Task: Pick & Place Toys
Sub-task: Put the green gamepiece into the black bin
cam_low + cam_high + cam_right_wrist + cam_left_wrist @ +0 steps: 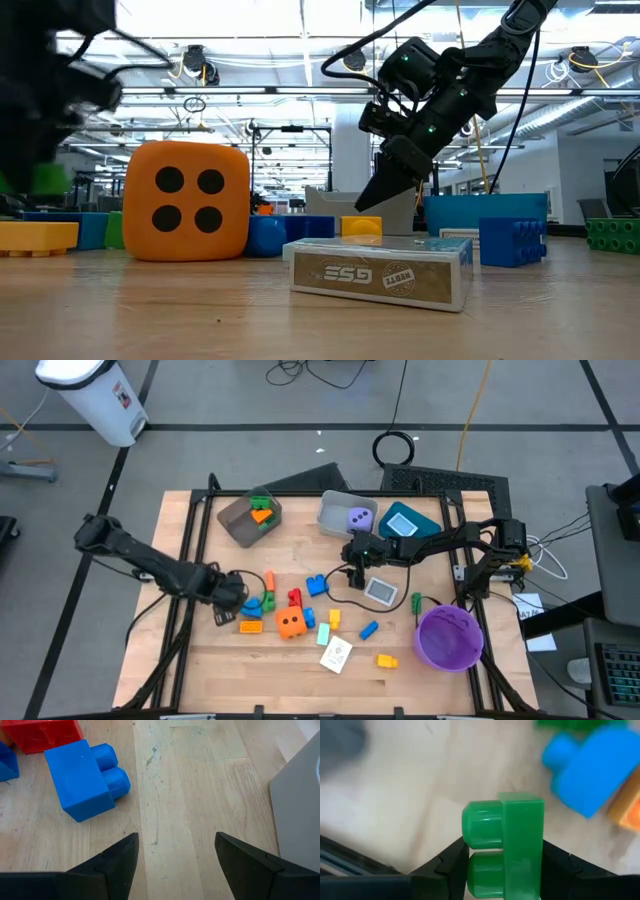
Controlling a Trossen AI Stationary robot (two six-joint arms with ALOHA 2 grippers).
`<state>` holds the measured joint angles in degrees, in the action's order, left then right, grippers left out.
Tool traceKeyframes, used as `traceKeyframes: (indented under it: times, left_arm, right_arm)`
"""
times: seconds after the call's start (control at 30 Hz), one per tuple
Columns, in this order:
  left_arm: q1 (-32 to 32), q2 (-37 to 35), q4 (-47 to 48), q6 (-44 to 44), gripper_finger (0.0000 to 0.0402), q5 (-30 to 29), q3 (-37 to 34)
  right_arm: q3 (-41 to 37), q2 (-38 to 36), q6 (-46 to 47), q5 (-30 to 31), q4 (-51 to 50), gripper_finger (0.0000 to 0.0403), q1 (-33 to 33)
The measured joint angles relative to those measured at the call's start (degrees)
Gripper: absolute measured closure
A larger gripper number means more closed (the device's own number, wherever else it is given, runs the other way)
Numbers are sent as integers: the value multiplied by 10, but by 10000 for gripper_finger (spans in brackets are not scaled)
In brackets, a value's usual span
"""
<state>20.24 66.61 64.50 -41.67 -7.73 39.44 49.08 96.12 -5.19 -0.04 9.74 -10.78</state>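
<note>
My left gripper hangs over the table's left part, pointing down, shut on a green block. The low view shows it as a dark blur with the green block. Under it lie a blue block and an orange one. My right gripper stands open above bare wood near the table's middle, a blue block just beyond its fingertips. An orange die and a card lie toward the near edge. My left gripper pinches the green block between its two fingers: one finger on the studded side, the other on the flat opposite side. The fingers come from above, pointing down. The block is lifted clear of the table, its studs pointing sideways.
At the far edge stand a brown bin with green and orange blocks, a grey bin with a purple die, and a teal bin. A purple bowl sits near right. Loose blocks lie scattered around the middle.
</note>
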Motion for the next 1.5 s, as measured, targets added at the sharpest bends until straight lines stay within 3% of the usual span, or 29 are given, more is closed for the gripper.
traceKeyframes:
  times: [0.17, 0.43, 1.5]
  left_arm:
    - [-55, 0, 15, 67, 217, -59, 51]
    - [-156, 0, 12, 167, 219, -94, 100]
    - [-446, 0, -162, 449, 217, -47, 109]
  right_arm:
    - [0, 0, 0, 0, 1, 149, 0]
    - [0, 0, 0, 0, 2, 149, 0]
    - [0, 0, 0, 0, 3, 149, 0]
